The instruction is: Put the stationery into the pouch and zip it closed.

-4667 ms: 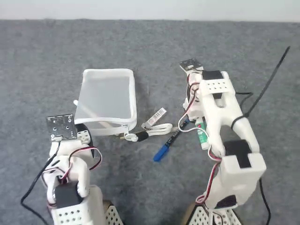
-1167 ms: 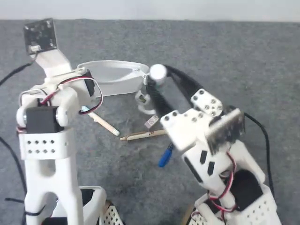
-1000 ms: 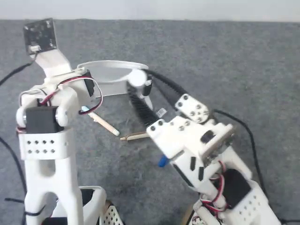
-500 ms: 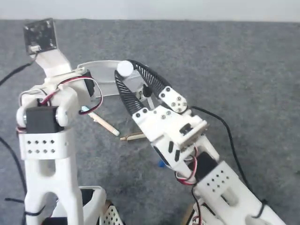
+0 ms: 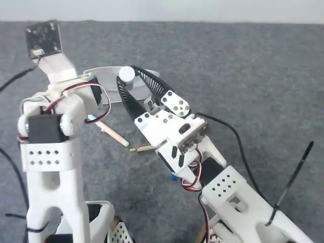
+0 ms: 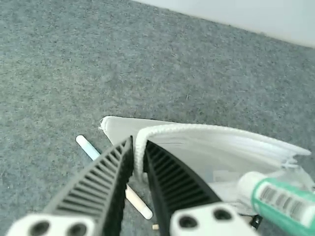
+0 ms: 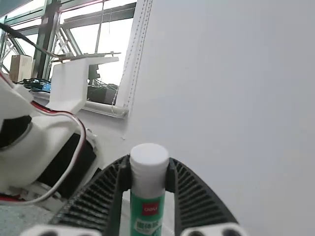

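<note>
Grey surface (image 5: 253, 76) across the whole scene. On it, left of centre in the high view, the white pouch (image 5: 114, 93), lifted at one edge, mouth gaping. Left claw (image 6: 139, 141): clenched on the pouch's rim, pinning that edge between both jaws and holding the mouth open. Right claw (image 5: 125, 83): clamped around a glue stick (image 5: 126, 74), white cap foremost, green label behind it, up at the open mouth. Whether over the opening or just beside the rim, hard to tell; not yet inside, as far as can be seen. Loose on the surface near the pouch: a white pen (image 5: 114, 134) just beside the left arm, a wooden pencil (image 5: 144, 147) close by it, and a blue piece (image 5: 173, 176) mostly hidden under the right arm.

Step in hand, by the look of it: loading the glue stick. Next move calls for lowering the stick past the rim and letting go only once well within the mouth. Too early, and likely to glance off the rim onto the surface. After that, pen, pencil and blue piece to fetch, then the zip.
</note>
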Robot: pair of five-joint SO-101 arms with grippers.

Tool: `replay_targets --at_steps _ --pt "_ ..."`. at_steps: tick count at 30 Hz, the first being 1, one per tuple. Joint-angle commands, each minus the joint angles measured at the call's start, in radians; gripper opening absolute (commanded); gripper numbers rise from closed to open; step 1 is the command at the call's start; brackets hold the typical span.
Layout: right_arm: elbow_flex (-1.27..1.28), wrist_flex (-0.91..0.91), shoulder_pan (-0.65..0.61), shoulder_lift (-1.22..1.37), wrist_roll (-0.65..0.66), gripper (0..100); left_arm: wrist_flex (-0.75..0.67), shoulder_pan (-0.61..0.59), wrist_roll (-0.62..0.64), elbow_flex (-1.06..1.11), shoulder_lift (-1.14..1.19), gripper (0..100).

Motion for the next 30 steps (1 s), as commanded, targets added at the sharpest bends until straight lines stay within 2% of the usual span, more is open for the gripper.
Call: replay_targets --at_steps 1,9,19,30 --pt "0.025 -0.027 0.015 0.07 -0.006 0.7 -0.008 0.005 0.018 -0.018 0.0 1" --pt "0.021 -0.246 0.097 0.142 -0.005 0.7 -0.008 0.006 0.018 -0.016 0.0 1" --pt "-0.023 -0.255 0.097 0.189 -0.005 0.7 -0.008 0.005 0.018 -0.016 -0.003 1" --pt "-0.015 -0.229 0.088 0.059 -0.006 0.7 -0.008 0.008 0.018 -0.016 -0.006 1"
